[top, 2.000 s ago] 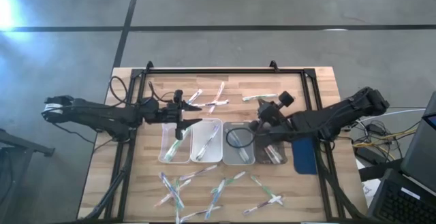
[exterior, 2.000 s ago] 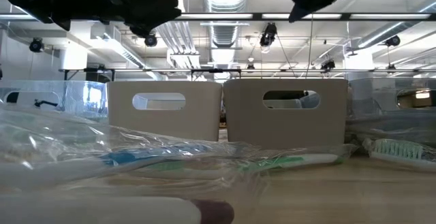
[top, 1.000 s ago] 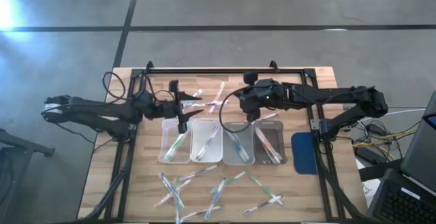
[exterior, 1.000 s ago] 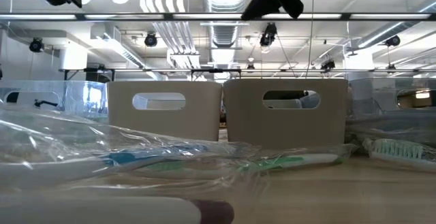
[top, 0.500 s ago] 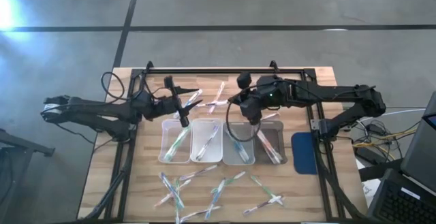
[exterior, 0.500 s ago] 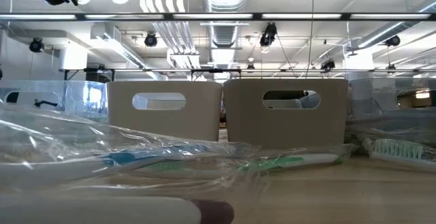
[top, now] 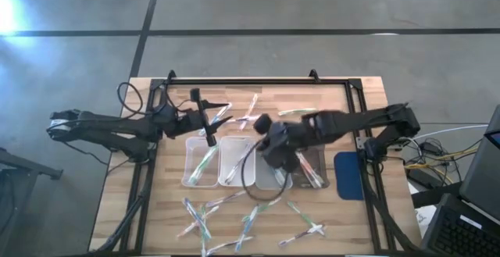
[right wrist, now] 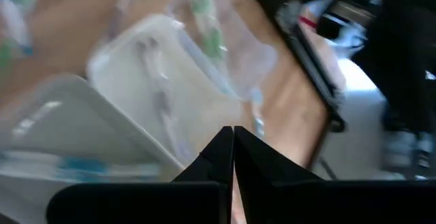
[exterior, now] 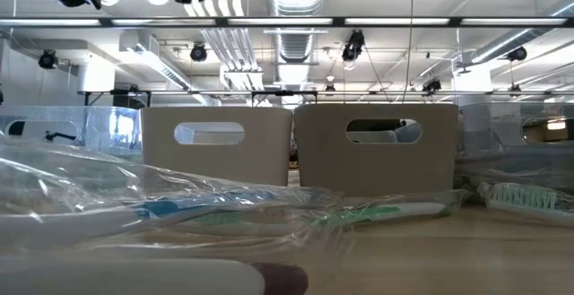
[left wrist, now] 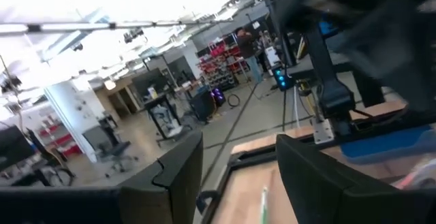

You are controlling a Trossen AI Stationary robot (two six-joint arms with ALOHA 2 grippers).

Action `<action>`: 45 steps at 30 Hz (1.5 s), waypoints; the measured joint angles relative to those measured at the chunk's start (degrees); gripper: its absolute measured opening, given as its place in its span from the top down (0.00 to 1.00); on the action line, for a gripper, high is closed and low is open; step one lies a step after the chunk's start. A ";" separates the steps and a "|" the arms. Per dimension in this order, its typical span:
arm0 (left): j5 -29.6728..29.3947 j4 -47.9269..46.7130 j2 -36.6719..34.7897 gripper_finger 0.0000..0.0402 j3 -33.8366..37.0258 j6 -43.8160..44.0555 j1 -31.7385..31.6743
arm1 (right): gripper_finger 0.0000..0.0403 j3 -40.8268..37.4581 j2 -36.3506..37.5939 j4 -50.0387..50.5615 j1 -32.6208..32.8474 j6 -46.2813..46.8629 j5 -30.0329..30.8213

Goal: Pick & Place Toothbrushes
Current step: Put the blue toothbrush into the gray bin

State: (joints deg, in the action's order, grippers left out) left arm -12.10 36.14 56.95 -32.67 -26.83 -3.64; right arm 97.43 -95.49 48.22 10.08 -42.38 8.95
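the right gripper (right wrist: pixel 232 137) has its two dark fingers pressed together with nothing between them; in the high view it hangs over the row of clear rectangular plastic trays (top: pixel 252 163), above the third tray from the left, with its dark arm reaching in from the table's right side. the right wrist view looks down past the closed fingertips (right wrist: pixel 223 142) onto a clear tray with a wrapped toothbrush lying in it, though the view is smeared.

the left gripper (top: pixel 209 124) has its jaws standing apart with nothing seen between them; it sits just behind the leftmost tray, near the far part of the light wooden table (top: pixel 367 214), its arm stretching in from the left.

the thin wrapped toothbrushes (top: pixel 250 219) with green, blue and pink accents lie in three places: a loose scatter along the near edge of the table, a few more (top: pixel 248 115) near the far edge behind the trays, and one or more in each tray. in the low view wrapped toothbrushes (exterior: pixel 359 212) lie close in front of two beige bins (exterior: pixel 296 147).

a blue pad (top: pixel 349 175) lies to the right of the trays.
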 joint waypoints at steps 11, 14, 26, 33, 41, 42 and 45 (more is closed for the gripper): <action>0.11 -7.18 0.00 0.53 0.02 12.73 0.02 | 0.98 2.82 -7.28 -0.32 10.63 7.45 0.09; 0.22 -8.83 0.01 0.53 0.02 16.29 0.02 | 0.98 2.82 -9.74 -0.47 12.01 11.39 0.15; 0.55 -16.83 -0.01 0.53 0.02 25.31 1.01 | 0.98 2.80 -19.02 -2.79 16.34 19.25 1.25; 0.57 -17.66 -0.11 0.53 0.02 26.58 2.98 | 0.94 3.18 -21.71 -4.10 17.18 25.23 1.71; 0.55 -19.63 -0.11 0.53 0.11 29.07 3.34 | 0.77 3.67 -23.85 -6.84 17.47 27.94 1.44; 0.54 -19.89 -0.11 0.53 0.11 29.07 3.34 | 0.75 3.66 -24.23 -6.84 17.47 28.00 1.42; 0.52 -21.00 -0.11 0.53 0.11 29.18 3.39 | 0.68 3.61 -25.40 -7.12 17.45 27.99 1.21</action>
State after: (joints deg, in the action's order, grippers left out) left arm -11.57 15.14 56.84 -32.56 2.35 -0.25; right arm 101.03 -120.89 41.10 27.53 -14.39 10.16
